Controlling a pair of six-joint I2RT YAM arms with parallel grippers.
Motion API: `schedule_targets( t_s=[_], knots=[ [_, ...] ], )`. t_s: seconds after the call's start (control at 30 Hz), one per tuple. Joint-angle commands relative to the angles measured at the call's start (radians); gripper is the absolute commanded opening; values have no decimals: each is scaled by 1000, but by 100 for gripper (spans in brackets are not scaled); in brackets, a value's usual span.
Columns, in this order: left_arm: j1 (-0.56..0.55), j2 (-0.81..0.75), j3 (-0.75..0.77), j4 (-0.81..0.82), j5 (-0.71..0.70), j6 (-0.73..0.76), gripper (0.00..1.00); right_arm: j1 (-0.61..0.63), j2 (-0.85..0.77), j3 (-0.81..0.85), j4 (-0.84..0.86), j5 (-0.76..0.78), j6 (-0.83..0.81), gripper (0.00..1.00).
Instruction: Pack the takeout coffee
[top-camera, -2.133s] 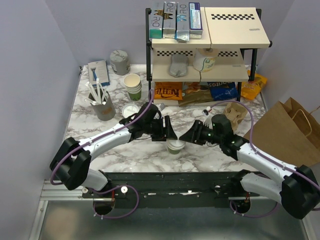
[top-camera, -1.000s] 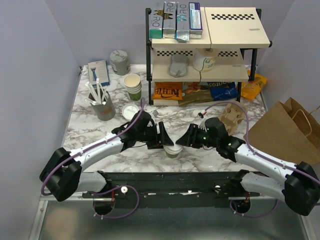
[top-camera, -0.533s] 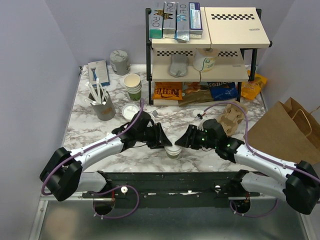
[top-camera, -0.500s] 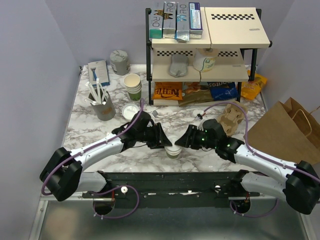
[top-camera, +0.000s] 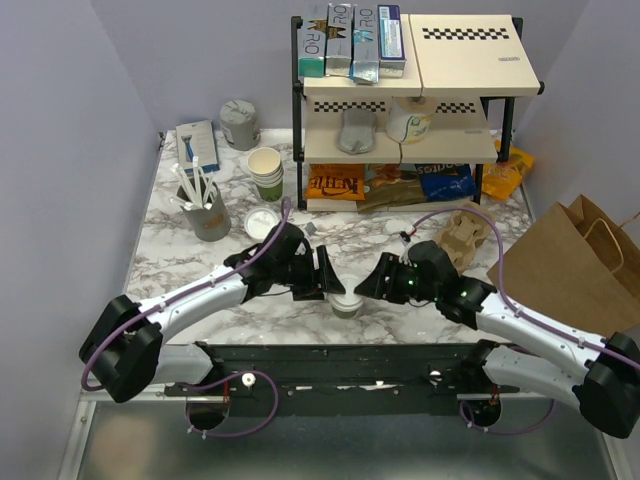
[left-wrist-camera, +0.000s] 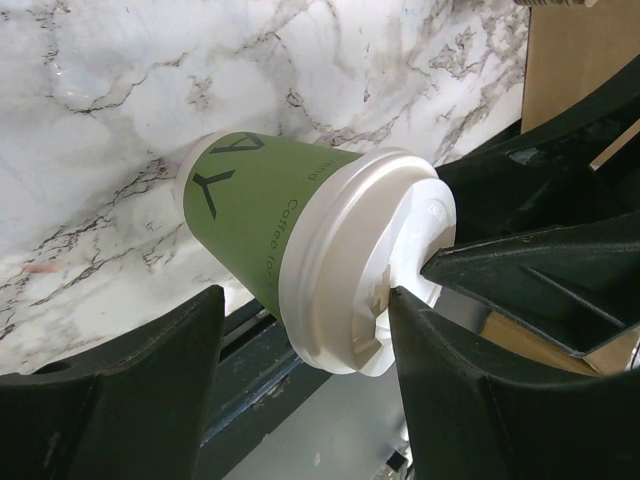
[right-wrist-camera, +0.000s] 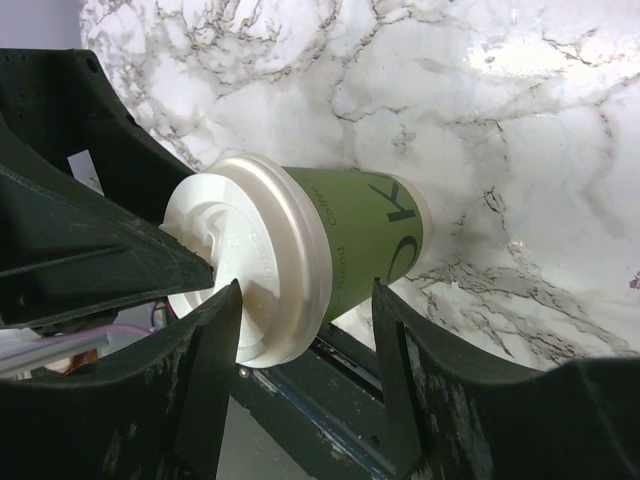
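The takeout coffee (top-camera: 347, 300), a green paper cup with a white lid, stands upright near the table's front edge between both grippers. My left gripper (top-camera: 326, 283) is at its left side. In the left wrist view the coffee (left-wrist-camera: 270, 240) lies across the open jaws of that gripper (left-wrist-camera: 303, 300); one fingertip (left-wrist-camera: 400, 300) touches the lid top and the other is clear of the cup. My right gripper (top-camera: 372, 285) is open at the cup's right. In the right wrist view its (right-wrist-camera: 300, 295) fingers straddle the lid and upper wall of the coffee (right-wrist-camera: 340, 240).
A brown paper bag (top-camera: 570, 265) stands at the right edge, with a cardboard cup carrier (top-camera: 465, 235) beside it. A stack of lidless cups (top-camera: 266, 172), a grey cup of white sticks (top-camera: 205, 212) and a loose lid (top-camera: 262, 222) sit back left. A shelf rack (top-camera: 410, 100) fills the back.
The left jaws narrowed on the lid half a second ago and have spread again. The right gripper has opened a little and shifted slightly toward the table's front edge. The cup stays in place.
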Motion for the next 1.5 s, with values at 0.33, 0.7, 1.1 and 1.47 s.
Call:
schedule_targets(
  t_s=[0.33, 0.7, 1.1, 1.47],
  knots=[
    [-7, -45, -78, 100, 28, -97, 67, 13, 48, -42, 77, -38, 68, 56],
    [-9, -60, -157, 157, -50, -97, 49, 33, 41, -136, 212, 3, 58, 42],
    [-10, -114, -106, 42, -115, 12, 76, 33, -1, -41, -24, 83, -59, 59],
    [-10, -129, -25, 25, -86, -5, 99, 36, -5, 80, -70, 23, 7, 77]
  ],
)
